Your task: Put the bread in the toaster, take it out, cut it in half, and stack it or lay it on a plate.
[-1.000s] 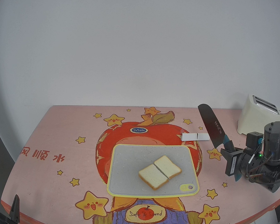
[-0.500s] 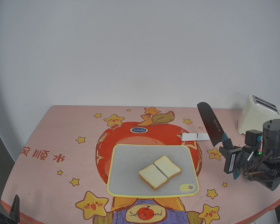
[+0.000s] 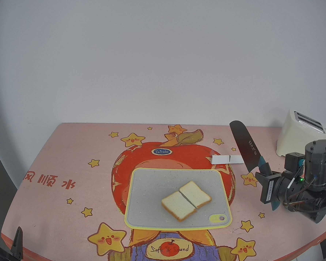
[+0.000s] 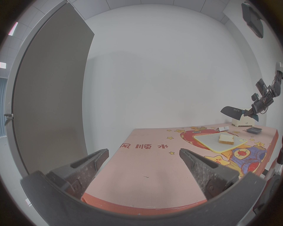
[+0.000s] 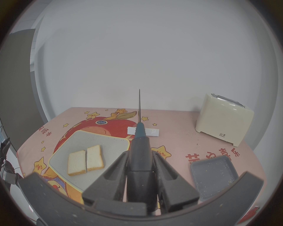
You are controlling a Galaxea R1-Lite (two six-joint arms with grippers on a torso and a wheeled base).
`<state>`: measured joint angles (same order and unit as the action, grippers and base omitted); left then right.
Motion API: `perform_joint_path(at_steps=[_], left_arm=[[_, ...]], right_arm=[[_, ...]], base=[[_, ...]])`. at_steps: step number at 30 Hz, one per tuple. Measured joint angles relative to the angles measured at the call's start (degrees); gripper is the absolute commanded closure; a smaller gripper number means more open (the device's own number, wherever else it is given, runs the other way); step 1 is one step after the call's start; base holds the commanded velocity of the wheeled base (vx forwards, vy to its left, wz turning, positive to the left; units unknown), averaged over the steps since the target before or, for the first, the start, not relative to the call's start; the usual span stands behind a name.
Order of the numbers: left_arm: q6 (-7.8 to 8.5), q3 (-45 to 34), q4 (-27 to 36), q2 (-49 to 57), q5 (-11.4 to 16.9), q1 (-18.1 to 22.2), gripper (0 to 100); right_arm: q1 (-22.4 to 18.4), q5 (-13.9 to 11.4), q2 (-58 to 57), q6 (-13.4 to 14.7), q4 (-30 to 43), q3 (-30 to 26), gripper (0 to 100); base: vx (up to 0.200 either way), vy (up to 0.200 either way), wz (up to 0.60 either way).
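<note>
Pink cartoon-printed table (image 3: 77, 160) under a plain pale wall carries a grey cutting board (image 3: 148, 186), and the bread (image 3: 186, 200) lies on it as two halves, side by side with a thin slit between them. By the look of it the cutting is done. The right gripper (image 5: 140, 153) is clamped on the handle of a dark-bladed knife (image 3: 247, 146), held above the table to the right of the board, near the cream toaster (image 3: 302, 134). The left gripper (image 4: 143, 152) hangs at the near left corner with its jaws spread wide and nothing in them. Next, I judge, the knife wants setting down, perhaps by the white strip (image 3: 228, 159), and then each half must go to the grey square plate (image 5: 213, 176) near the toaster.
</note>
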<state>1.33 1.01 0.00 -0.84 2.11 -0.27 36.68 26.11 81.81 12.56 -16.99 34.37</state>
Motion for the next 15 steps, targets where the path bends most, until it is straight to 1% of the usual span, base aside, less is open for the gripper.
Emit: perform_joint_path(at_steps=[9, 15], left_arm=[[0.00, 0.00, 0.00, -0.01, 0.00, 0.00, 0], [0.00, 0.00, 0.00, -0.04, 0.00, 0.00, 0]], right_arm=[[-0.22, 0.00, 0.79, 0.20, -0.02, 0.20, 100], [-1.21, 0.00, 2.17, 0.22, -0.09, 0.11, 100]], base=[[0.000, 0.000, 0.00], [0.000, 0.000, 0.00]])
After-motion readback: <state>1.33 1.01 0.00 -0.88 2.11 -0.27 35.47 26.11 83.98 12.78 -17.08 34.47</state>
